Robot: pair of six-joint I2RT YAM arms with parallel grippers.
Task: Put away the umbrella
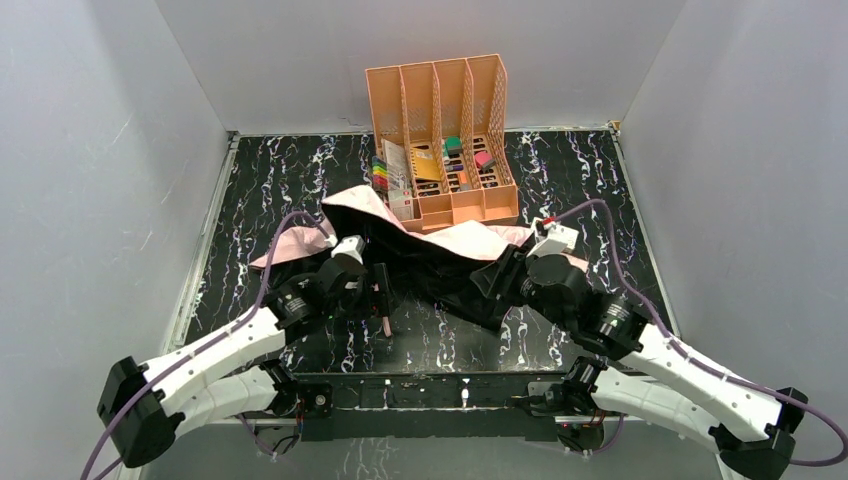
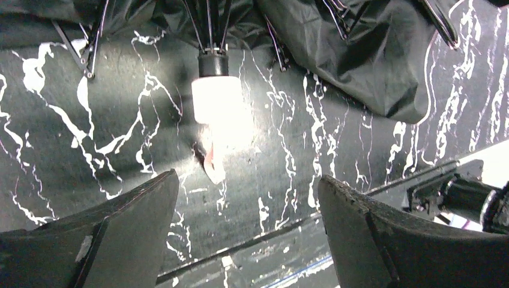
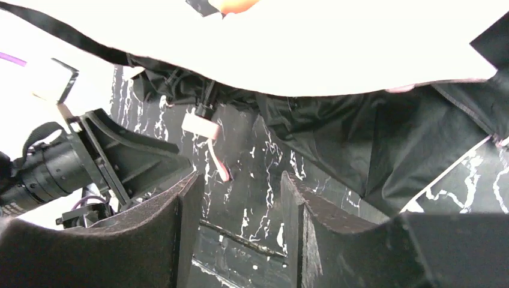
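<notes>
We see the umbrella sprawled across the middle of the tabletop, mostly black side up, just on the near side of the orange organiser. Its pale handle lies on the tabletop, pointing near. Our left tool gapes wide just short of the handle, gripping nothing. Our right tool has its jaws parted too, nothing between them.

Umbrella before organiser (on table)

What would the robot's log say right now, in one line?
umbrella: spread out, not put away | handle: free, ahead of left gripper | left gripper: open, empty | right gripper: open, empty
</notes>
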